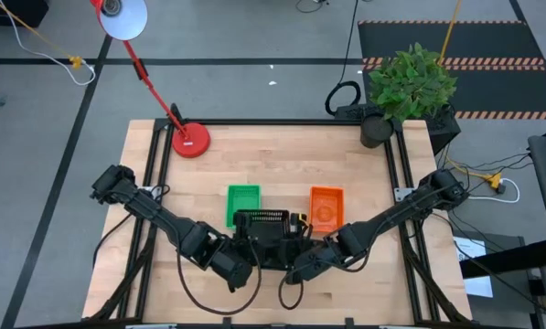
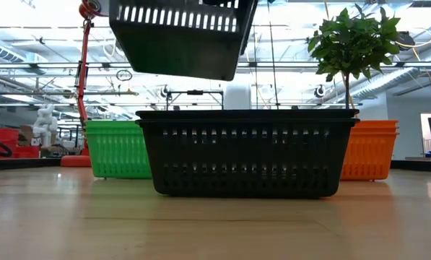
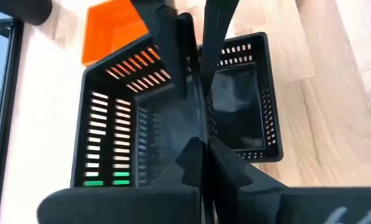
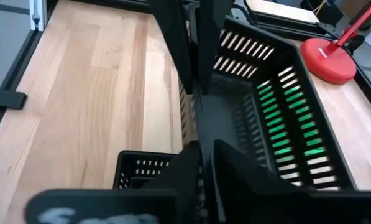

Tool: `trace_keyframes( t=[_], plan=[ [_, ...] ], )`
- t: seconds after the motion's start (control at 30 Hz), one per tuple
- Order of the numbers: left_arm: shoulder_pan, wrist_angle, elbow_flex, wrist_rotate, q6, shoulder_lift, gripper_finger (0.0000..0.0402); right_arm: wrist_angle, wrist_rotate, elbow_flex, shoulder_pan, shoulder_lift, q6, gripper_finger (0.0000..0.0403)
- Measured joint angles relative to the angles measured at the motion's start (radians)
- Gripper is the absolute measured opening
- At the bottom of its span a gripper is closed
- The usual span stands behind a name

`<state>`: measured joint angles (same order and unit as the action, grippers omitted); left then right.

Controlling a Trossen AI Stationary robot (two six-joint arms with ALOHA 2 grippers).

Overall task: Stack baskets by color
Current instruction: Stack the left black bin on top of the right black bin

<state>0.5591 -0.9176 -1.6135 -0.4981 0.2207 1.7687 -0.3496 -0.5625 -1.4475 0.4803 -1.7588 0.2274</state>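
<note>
Green stack [image 1: 243, 203] and orange stack [image 1: 326, 206] look done, sitting side by side mid-worktop. Black is in progress — one black basket [image 2: 179, 36] hangs tilted above the black stack [image 2: 246, 153] near the front edge, still to be seated. Left gripper [image 3: 201, 74] and right gripper [image 4: 194, 68] each have jaws pinched on its front wall. Pale wood worktop [image 1: 273, 155], red lamp [image 1: 190, 140] and potted plant [image 1: 410, 87] at the back — open lab hall behind.

In the low view, the raised black basket [image 2: 180, 37] is cut off by the picture's top edge, so whatever holds it stays out of sight. The black stack [image 2: 246, 153] standing on the tabletop hides part of the green baskets [image 2: 118, 149] and orange baskets [image 2: 370, 149] behind it.
</note>
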Motion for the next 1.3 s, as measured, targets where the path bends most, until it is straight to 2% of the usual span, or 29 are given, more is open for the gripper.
trace_keyframes(
  t=[0.17, 0.3, 0.43, 0.57, 0.67, 0.8, 0.97, 1.2, 1.3],
  plan=[
    [0.002, 0.014, 0.000, 0.003, -0.002, 0.000, 0.0036, -0.006, -0.002, 0.000, 0.009, 0.000, -0.004, 0.0008],
    [0.019, 0.030, 0.001, 0.005, -0.002, 0.000, 0.0073, -0.006, -0.008, 0.000, 0.024, 0.000, 0.021, 0.0013],
    [0.054, 0.083, 0.001, 0.007, 0.015, 0.000, 0.0128, -0.008, -0.009, 0.000, 0.060, 0.000, 0.055, 0.0007],
    [0.090, 0.119, 0.000, -0.038, -0.017, -0.008, 0.0186, -0.032, -0.015, 0.001, 0.101, 0.000, 0.121, 0.0006],
    [0.110, 0.115, 0.000, -0.056, 0.006, -0.046, 0.0213, -0.052, -0.016, 0.001, 0.131, 0.000, 0.198, 0.0006],
    [0.139, 0.096, -0.001, -0.085, 0.106, -0.107, 0.0222, -0.053, -0.022, 0.001, 0.177, 0.000, 0.259, 0.0006],
    [0.189, 0.007, -0.002, -0.195, 0.237, -0.149, 0.0223, -0.053, -0.111, 0.001, 0.244, 0.000, 0.284, 0.0006],
    [0.232, -0.177, 0.014, -0.289, 0.433, -0.149, 0.0223, -0.046, -0.284, 0.001, 0.316, -0.024, 0.237, 0.0006],
    [0.238, -0.218, 0.051, -0.317, 0.509, -0.148, 0.0223, -0.032, -0.278, 0.001, 0.313, -0.055, 0.204, 0.0006]
  ],
)
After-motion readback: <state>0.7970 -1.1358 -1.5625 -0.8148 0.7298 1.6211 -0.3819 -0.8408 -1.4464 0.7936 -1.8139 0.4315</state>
